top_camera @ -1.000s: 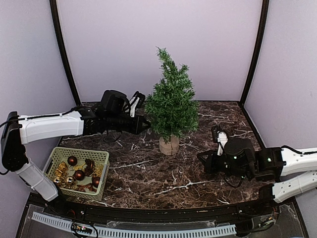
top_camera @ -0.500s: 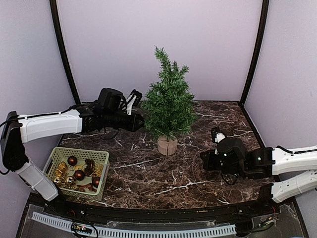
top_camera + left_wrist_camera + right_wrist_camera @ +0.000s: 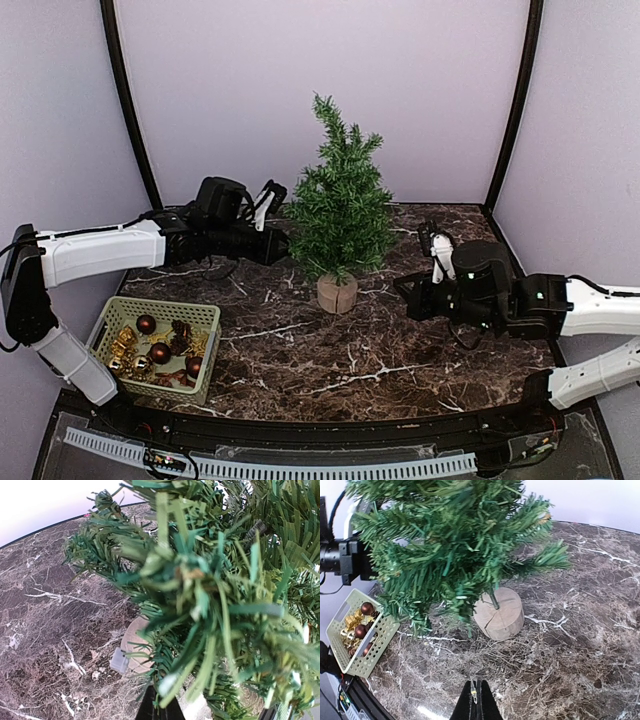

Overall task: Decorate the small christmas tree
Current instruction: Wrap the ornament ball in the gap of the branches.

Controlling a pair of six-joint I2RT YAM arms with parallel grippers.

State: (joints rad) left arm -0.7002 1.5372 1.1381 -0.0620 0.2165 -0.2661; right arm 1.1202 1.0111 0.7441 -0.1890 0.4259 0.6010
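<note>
Small christmas tree [image 3: 340, 215] beside left pincer [image 3: 285, 246]

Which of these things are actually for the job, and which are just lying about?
For the job: tree, basket, dark red baubles, gold ornaments.
Just there: marble table, purple walls.

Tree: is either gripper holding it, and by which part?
Left gripper is shut among left branch tips of the small christmas tree; a pinch on needles cannot be confirmed. Right gripper is shut, apart from it, apparently empty.
</note>
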